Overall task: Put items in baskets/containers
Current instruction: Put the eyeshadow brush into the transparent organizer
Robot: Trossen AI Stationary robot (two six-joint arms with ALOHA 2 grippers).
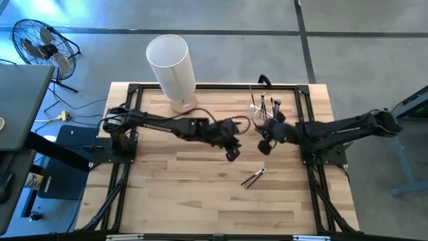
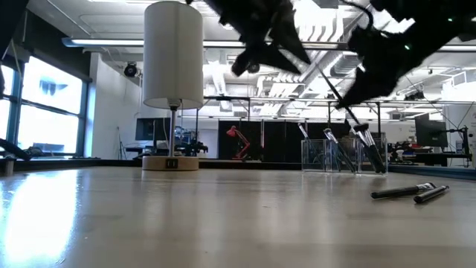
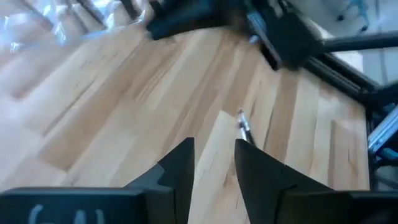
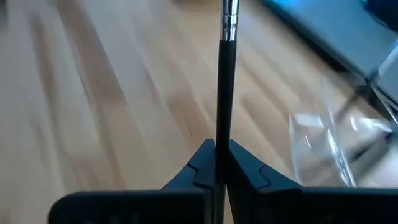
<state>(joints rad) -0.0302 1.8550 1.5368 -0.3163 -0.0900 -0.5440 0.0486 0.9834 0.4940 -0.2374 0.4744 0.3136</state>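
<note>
The right pincer (image 1: 265, 146) was found near the middle of the wooden tabletop (image 1: 167, 194), just on the near side of the clear plastic holder (image 1: 266, 106). Its fingers (image 4: 202, 167) were closed tightly on the dark handle of one makeup brush (image 4: 224, 87), which stood out straight ahead of them with its silvery ferrule away from the pincer. In the low view this brush (image 2: 343, 100) was seen slanting down from the raised pincer towards the holder (image 2: 335, 155), clear of the tabletop.

The left pincer (image 1: 232, 152) was held close to the right one, just to its left and slightly nearer, also raised above the tabletop. Its fingers (image 3: 177, 174) were parted by a narrow gap and nothing was held between them. Past them, another brush (image 3: 244, 126) was seen lying on the wood.

Several brushes were already stood in the clear holder, bristle ends up, at the far right of the tabletop. Two brushes (image 1: 253, 178) were left lying together on the tabletop, nearer than both pincers and roughly below the right one; in the low view they (image 2: 410, 192) lay at the right, touching or nearly so.

The tall white cylinder (image 1: 170, 63) with its tan base (image 1: 182, 104) was placed at the far edge, left of centre, well apart from the holder.
</note>
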